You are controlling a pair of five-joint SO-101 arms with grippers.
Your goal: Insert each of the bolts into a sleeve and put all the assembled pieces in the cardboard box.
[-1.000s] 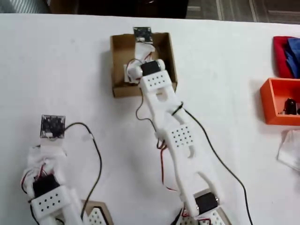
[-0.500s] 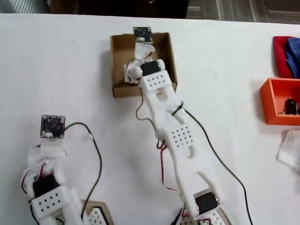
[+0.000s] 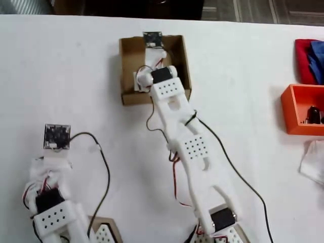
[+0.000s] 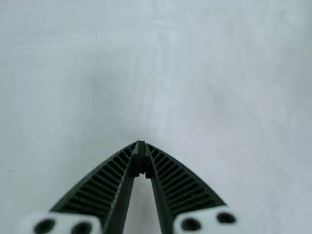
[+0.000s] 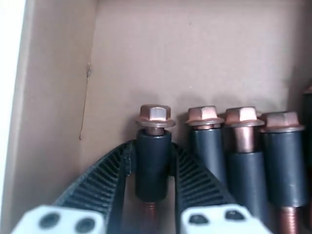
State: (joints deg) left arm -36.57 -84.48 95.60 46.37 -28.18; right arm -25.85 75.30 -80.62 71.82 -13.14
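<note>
1. Cardboard box [image 3: 126, 71] is sitting toward the far side of the white desk [image 3: 61, 76], with the right arm's wrist hanging over it.
2. At least four assembled pieces [image 5: 241, 146] are lying side by side inside it, copper heads all pointing the same way.
3. Orange bin [image 3: 296, 109] at the right edge is holding something dark, too small to tell.
4. Right tool [image 5: 152, 145] is gripping a black sleeve [image 5: 153, 165] with a copper bolt [image 5: 155, 117] through it, just beside that row.
5. Left tool [image 4: 140, 148] is hanging closed and empty over bare desk, near left.
</note>
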